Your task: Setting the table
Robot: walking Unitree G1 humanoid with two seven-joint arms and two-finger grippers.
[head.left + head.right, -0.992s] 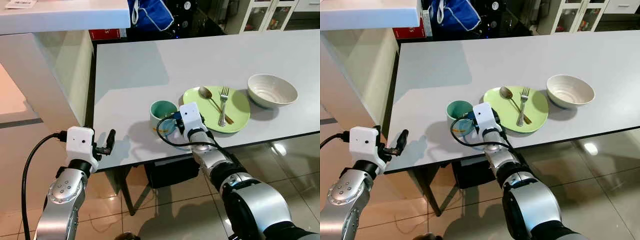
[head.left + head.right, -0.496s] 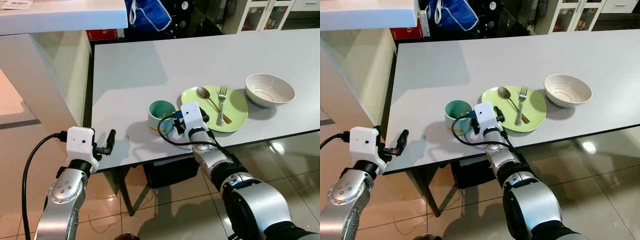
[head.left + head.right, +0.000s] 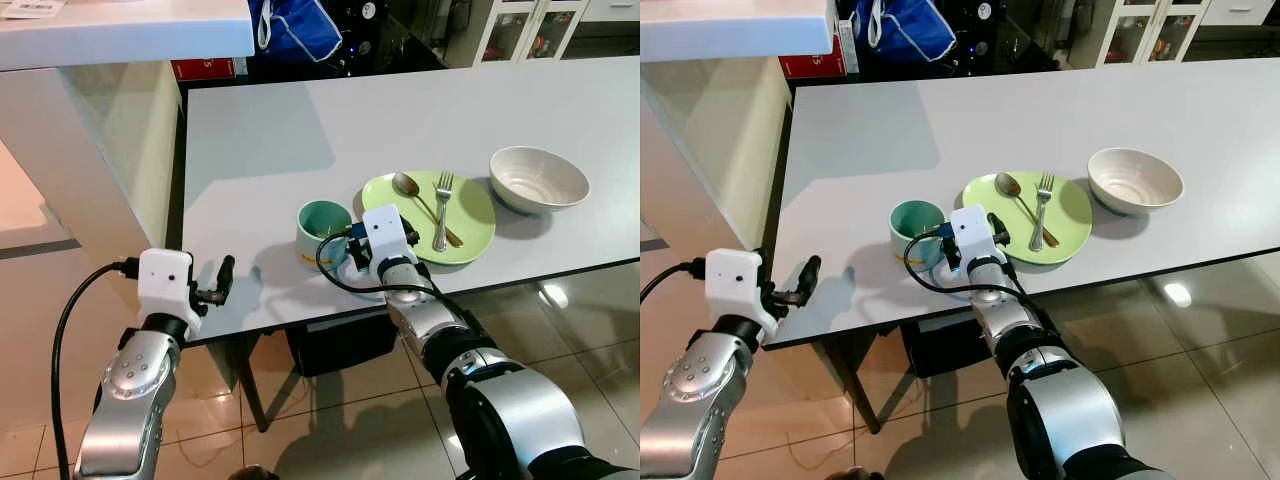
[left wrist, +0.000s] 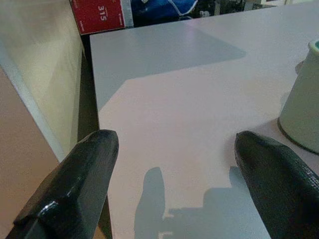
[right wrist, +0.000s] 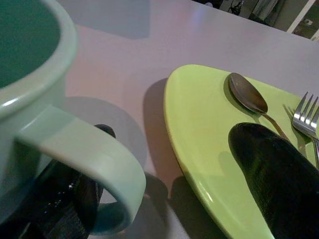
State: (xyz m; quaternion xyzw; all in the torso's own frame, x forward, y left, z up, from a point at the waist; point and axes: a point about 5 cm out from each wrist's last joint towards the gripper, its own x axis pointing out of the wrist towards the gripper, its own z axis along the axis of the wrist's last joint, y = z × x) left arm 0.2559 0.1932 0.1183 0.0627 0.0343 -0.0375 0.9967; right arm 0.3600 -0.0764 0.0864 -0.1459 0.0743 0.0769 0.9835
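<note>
- A long white table [image 3: 300, 130] is standing on a glossy tiled floor [image 3: 340, 400], with a pale counter [image 3: 100, 40] rising at the robot's left and a blue bag [image 3: 300, 25] and a red box [image 3: 205, 68] sitting beyond the table's far end.
- A pale green mug [image 3: 323, 230] with a teal inside is sitting near the table's front edge, just beside a lime-green plate [image 3: 475, 215].
- A spoon [image 3: 412, 190] and a fork [image 3: 443, 210] are lying side by side on the plate, the spoon nearer the mug.
- A cream bowl [image 3: 538, 178] is resting on the table to the right of the plate, apart from it.
- The right gripper [image 5: 164, 184] is reaching in at the mug's handle [image 5: 89, 154]: its fingers are spread apart, one passing through the handle's loop and the other hovering over the near rim of the plate.
- The handle is lying between the two fingers, not yet squeezed.
- The left gripper [image 4: 174, 184] is hanging at the table's front left corner, its fingers wide apart and holding nothing, with the mug off to one side of it.
</note>
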